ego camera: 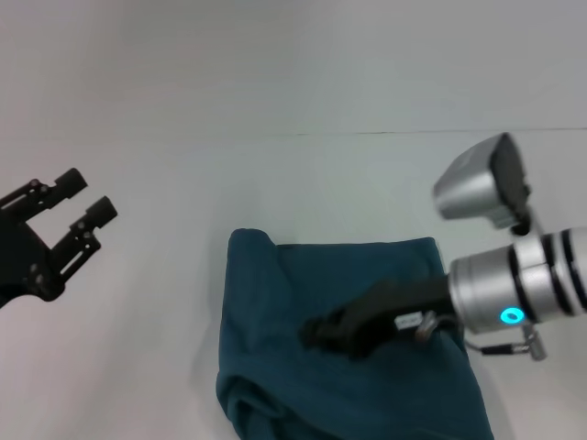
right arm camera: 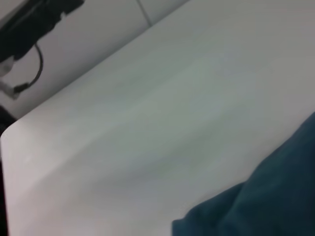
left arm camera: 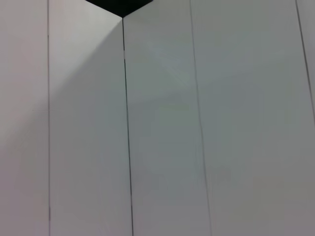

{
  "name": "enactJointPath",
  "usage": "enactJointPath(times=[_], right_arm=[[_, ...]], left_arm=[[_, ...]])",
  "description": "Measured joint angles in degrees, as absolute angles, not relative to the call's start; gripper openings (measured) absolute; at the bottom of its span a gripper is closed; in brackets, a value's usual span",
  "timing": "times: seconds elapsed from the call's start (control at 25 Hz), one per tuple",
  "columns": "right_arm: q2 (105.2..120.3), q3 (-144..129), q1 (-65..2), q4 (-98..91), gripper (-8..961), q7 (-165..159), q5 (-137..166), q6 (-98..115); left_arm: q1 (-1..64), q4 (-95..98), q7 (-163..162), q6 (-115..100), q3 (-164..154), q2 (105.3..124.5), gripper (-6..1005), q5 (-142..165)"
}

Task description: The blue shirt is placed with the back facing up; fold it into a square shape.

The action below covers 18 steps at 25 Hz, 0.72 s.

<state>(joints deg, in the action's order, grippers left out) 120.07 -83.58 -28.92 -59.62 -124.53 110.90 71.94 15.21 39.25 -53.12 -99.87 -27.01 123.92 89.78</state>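
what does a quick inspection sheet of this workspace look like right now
surface: plain white table, bare around the cloth
job's things: dark teal-blue soft cotton shirt, already folded into a rough rectangle, rumpled at its near-left corner
clutter: nothing seen
grippers: left pincer open, raised off to the left, away from the shirt; right pincer low over the middle of the shirt, finger state unclear
cables: thin grey lead at the right wrist
surroundings: white panelled wall
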Motion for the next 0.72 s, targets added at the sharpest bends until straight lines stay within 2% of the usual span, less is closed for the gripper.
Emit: enactJointPath(times=[0.44,0.72], right_arm=[[120.32,-92.23,-30.05,-60.18,136,-132.13,112.6,72.68],[120.07,-92.19,-28.51,-59.25,136,-133.83,115.33,69.14]], left_arm=[[14.99,38.84,-53.17,-101.41,-25.83,123.86,446,88.37],[15.03,38.44,-52.42,-101.25,-25.85,123.84,442,88.68]])
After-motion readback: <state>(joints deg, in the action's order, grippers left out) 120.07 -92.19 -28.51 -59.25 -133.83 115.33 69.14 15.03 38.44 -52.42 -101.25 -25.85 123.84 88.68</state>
